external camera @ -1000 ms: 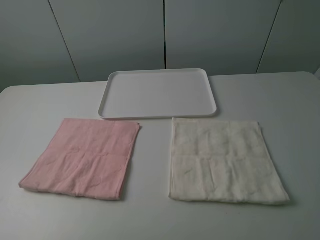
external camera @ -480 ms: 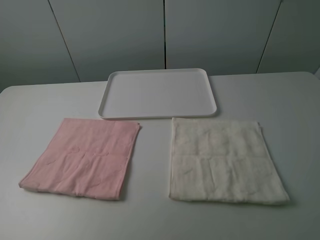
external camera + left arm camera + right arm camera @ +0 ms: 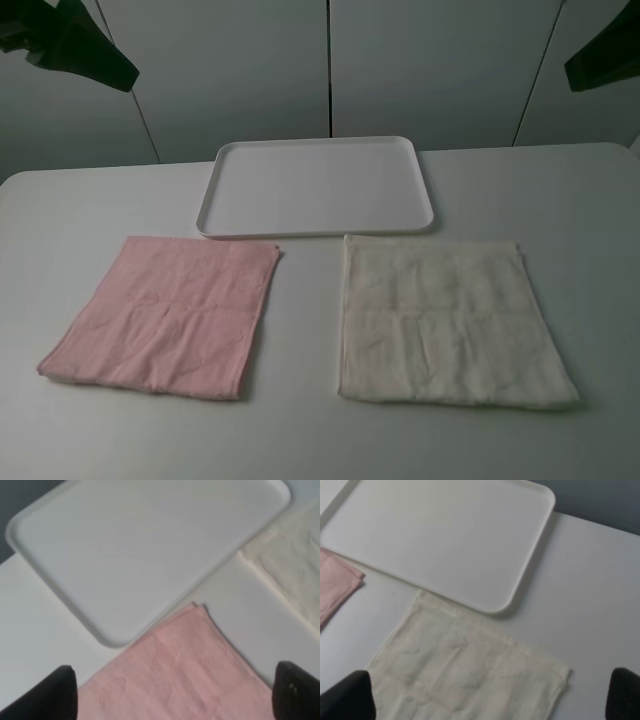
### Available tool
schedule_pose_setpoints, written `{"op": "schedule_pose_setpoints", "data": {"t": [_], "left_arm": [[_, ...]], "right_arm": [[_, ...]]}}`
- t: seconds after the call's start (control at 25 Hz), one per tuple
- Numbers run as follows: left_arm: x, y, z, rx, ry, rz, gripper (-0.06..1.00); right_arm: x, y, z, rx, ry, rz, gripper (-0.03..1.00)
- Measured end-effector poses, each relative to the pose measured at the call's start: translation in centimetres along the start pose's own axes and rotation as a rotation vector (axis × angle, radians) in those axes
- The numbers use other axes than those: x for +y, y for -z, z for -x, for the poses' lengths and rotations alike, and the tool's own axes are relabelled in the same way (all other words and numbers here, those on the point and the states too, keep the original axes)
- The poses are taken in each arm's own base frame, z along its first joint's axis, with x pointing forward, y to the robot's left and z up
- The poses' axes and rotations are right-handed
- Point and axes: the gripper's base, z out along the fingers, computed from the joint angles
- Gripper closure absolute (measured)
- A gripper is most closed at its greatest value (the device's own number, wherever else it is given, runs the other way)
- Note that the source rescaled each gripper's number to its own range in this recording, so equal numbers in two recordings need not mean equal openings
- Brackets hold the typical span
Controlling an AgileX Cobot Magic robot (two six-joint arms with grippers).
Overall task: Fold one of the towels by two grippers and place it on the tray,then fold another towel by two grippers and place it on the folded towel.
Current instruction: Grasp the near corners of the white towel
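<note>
A pink towel [image 3: 165, 315] lies flat on the white table at the front left; it also shows in the left wrist view [image 3: 185, 675]. A cream towel [image 3: 445, 320] lies flat at the front right, also in the right wrist view [image 3: 465, 672]. A white tray [image 3: 316, 186] sits behind them, with nothing on it. My left gripper [image 3: 80, 40] hangs high at the upper left, my right gripper [image 3: 605, 50] high at the upper right. Both are open and hold nothing; dark fingertips [image 3: 55, 692] [image 3: 345, 695] frame the wrist views.
Grey wall panels [image 3: 330, 70] stand behind the table. The table's far edge [image 3: 520, 148] runs just behind the tray. Bare white tabletop [image 3: 300, 330] separates the two towels.
Both grippers have come into the exterior high view at the top corners; earlier they were out of view. The towels and tray have not moved.
</note>
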Motion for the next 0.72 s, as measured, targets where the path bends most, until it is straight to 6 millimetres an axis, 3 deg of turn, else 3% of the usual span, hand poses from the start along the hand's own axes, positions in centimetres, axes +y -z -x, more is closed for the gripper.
{"op": "schedule_pose_setpoints", "data": {"t": [0.12, 0.32, 0.48, 0.6, 0.72], "left_arm": [[-2.1, -4.2, 1.5, 0.105, -0.151, -0.039, -0.05], [-6.3, -9.5, 2.6, 0.207, -0.331, -0.11, -0.05], [-9.9, -13.5, 2.2, 0.313, -0.494, -0.147, -0.05], [-12.6, -16.1, 1.5, 0.373, -0.594, -0.176, -0.05], [-15.0, -18.0, 1.0, 0.397, -0.663, -0.212, -0.05]], "right_arm": [[-0.9, -2.1, 1.3, 0.077, 0.037, 0.043, -0.03], [-2.0, -5.1, 0.4, 0.272, 0.198, 0.086, -0.03], [-1.9, -6.9, -2.1, 0.468, 0.448, 0.072, -0.03], [-1.2, -8.3, -5.0, 0.592, 0.621, 0.141, -0.03], [-0.9, -9.6, -7.6, 0.635, 0.696, 0.201, -0.03]]}}
